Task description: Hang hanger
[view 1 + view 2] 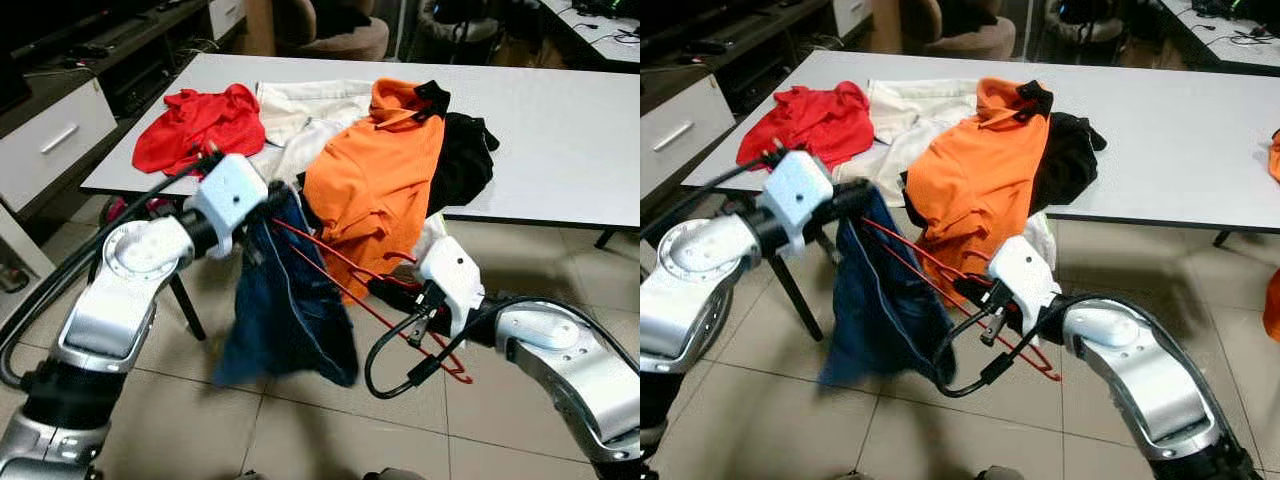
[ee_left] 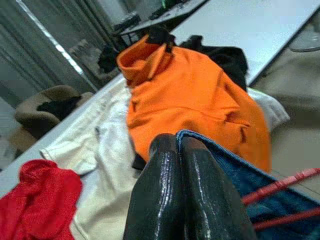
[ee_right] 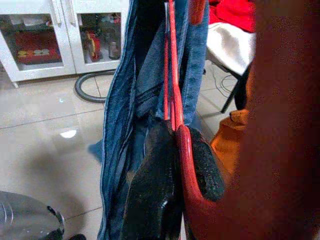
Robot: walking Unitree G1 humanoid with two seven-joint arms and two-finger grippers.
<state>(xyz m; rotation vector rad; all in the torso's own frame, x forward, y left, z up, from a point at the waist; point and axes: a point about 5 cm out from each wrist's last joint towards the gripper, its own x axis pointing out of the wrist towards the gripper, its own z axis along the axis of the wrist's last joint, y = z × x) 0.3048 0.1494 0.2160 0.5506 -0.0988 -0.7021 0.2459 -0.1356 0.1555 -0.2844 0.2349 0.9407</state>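
Note:
A blue denim garment (image 1: 285, 310) hangs in front of the table's near edge, over the tiled floor. My left gripper (image 1: 272, 198) is shut on its top edge; in the left wrist view the black fingers (image 2: 180, 200) press together with denim (image 2: 280, 200) beside them. A red hanger (image 1: 340, 265) runs slantwise from inside the garment down to the right. My right gripper (image 1: 385, 290) is shut on the hanger near its hook end, and in the right wrist view the red hanger (image 3: 172, 75) passes between the fingertips (image 3: 155, 180) into the denim (image 3: 120, 100).
On the white table (image 1: 560, 120) lie an orange shirt (image 1: 375, 170) draped over the near edge, a red garment (image 1: 200, 120), a white one (image 1: 300, 115) and a black one (image 1: 462, 155). A drawer cabinet (image 1: 50, 140) stands left, a chair (image 1: 335, 35) behind.

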